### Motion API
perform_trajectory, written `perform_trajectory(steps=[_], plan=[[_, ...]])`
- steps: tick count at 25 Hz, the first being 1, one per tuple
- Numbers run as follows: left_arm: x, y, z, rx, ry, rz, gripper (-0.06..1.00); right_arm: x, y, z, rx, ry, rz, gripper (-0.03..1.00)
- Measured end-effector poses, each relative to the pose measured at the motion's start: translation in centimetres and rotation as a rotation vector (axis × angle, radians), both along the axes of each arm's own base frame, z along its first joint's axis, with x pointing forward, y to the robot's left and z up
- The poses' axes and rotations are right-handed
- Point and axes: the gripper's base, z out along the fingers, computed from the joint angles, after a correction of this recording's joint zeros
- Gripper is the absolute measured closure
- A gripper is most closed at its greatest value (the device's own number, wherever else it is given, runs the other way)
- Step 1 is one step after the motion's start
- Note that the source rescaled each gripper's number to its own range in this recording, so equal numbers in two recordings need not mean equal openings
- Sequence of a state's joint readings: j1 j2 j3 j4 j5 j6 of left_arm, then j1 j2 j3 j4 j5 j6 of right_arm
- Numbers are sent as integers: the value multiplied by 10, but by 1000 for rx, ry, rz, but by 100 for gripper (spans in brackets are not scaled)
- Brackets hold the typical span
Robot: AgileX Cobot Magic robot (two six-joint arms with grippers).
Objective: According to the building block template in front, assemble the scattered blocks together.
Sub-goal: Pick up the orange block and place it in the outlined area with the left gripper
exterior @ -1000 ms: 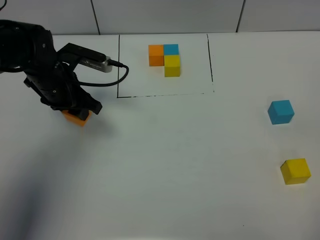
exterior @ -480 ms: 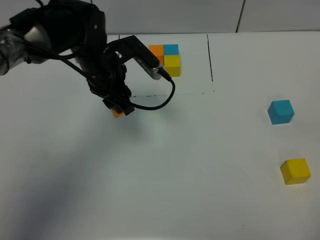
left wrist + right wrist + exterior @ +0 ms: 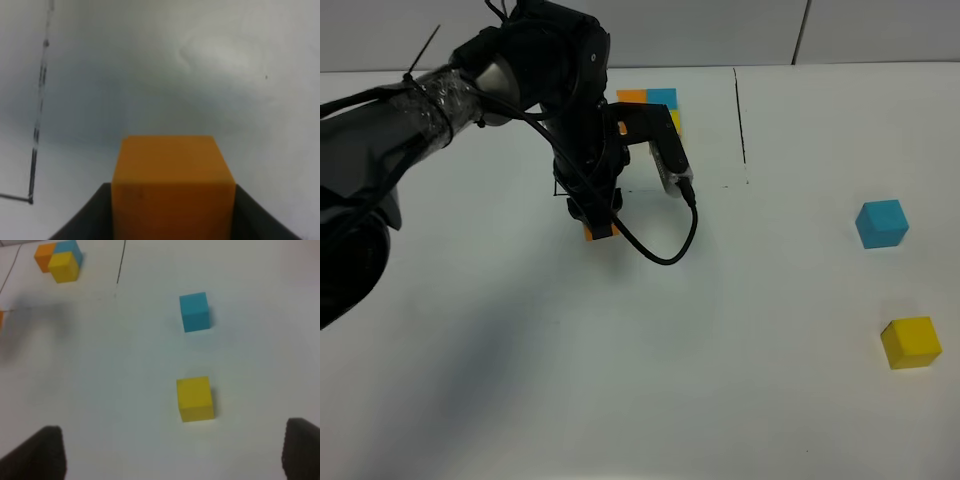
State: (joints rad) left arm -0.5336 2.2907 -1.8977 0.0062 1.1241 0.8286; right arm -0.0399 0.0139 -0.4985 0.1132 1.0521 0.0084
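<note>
My left gripper (image 3: 599, 224) is shut on the orange scattered block (image 3: 595, 233), which hangs just in front of the template's near left corner. In the left wrist view the orange block (image 3: 172, 184) fills the space between the dark fingers (image 3: 86, 220). The building block template (image 3: 662, 98) sits at the back inside a thin black frame, partly hidden by the left arm. The blue block (image 3: 881, 222) and the yellow block (image 3: 911, 342) lie apart on the right. My right gripper (image 3: 175, 440) stands open above the table, well away from the yellow block (image 3: 195, 398) and the blue block (image 3: 194, 311).
The white table (image 3: 740, 330) carries the black frame line (image 3: 740, 110). A black cable (image 3: 665, 255) loops from the left wrist camera. The frame line (image 3: 40, 100) shows beside the held block. The template cubes (image 3: 57, 260) show far off in the right wrist view.
The left arm has swung to the right with the orange block, from the far left of the table to the template's near left corner. The blue and yellow blocks have not moved.
</note>
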Motion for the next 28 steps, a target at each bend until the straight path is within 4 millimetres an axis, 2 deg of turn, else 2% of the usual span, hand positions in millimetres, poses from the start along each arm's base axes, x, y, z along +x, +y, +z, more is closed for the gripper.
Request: perform_trajectory(steps=[6,14,19,23,28], plan=[[-2,-21,-7,7,-2,-131,94,0,0,0,0,0,0,22],[2,-46,-15,-2,-22,-177,94,0,0,0,0,0,0,22],[1,-58,-27,7,-10,-199,94,0,0,0,0,0,0,22],[-1,-65,-38,30,-1,-215,94,0,0,0,0,0,0,22],[-2,-66,-39,38,1,-208,94,0,0,0,0,0,0,22]])
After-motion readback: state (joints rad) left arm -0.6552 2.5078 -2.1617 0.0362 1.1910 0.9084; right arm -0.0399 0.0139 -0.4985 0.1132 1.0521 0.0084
